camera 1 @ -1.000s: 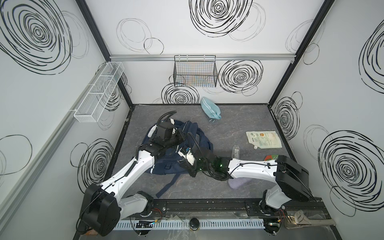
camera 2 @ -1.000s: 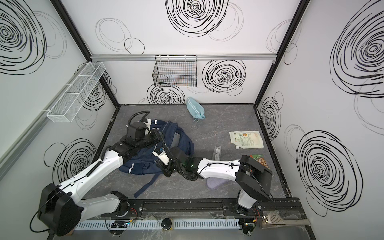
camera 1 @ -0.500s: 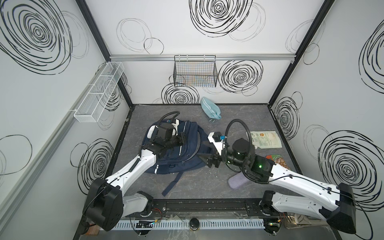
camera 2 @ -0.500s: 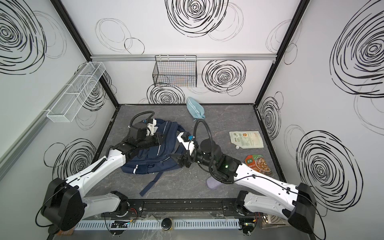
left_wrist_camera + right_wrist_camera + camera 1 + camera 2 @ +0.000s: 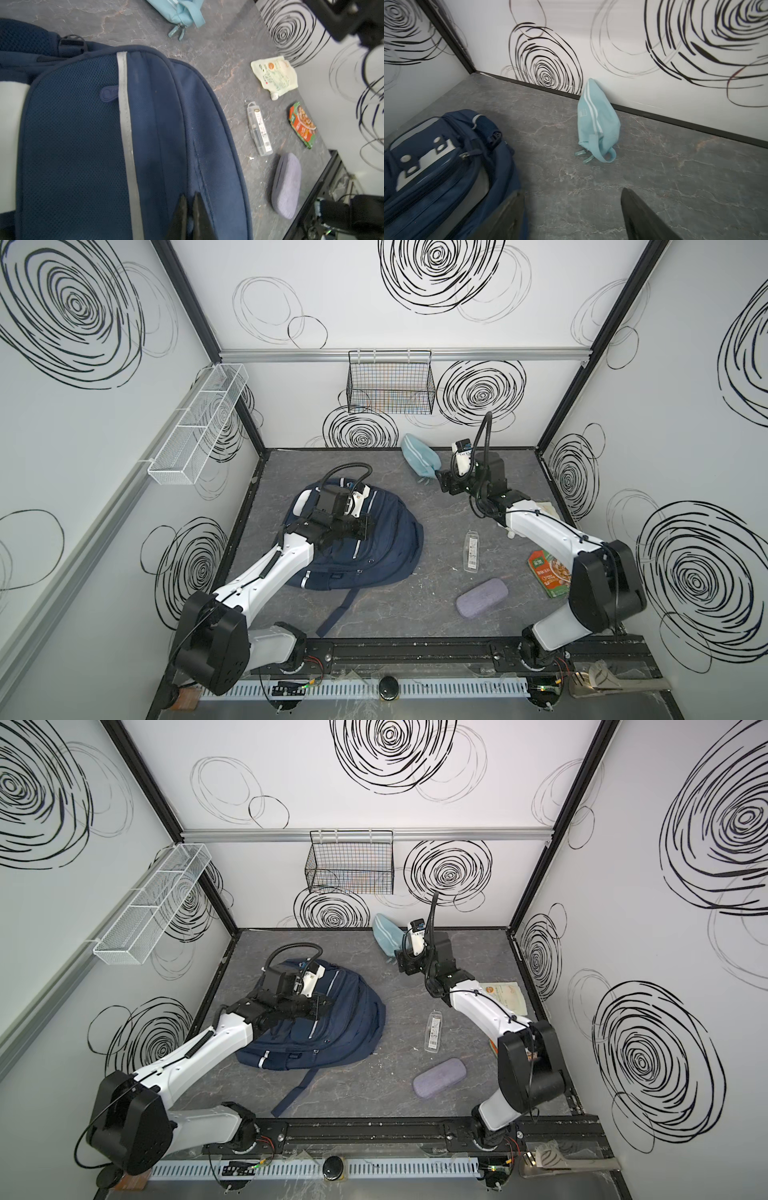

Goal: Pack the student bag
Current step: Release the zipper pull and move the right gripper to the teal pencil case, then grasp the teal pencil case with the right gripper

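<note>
- While the student bag (image 5: 374, 543) lies flat on the tabletop (image 5: 436, 614) in both top views, the left fingers (image 5: 365, 526) sit over its middle and the right fingers (image 5: 445, 484) are well off its far right side.
- Left wrist: the left fingers (image 5: 181, 214) are narrowly parted over the bag's fabric, gripping nothing.
- Right wrist: the right fingers (image 5: 639, 212) are spread wide and empty, beside the bag.

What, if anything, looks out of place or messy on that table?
Nothing looks spilled or broken. The navy blue fabric backpack lies slumped, one dark strap trailing toward the front rail, and the small light blue fabric pouch seems propped against the back wall.
</note>
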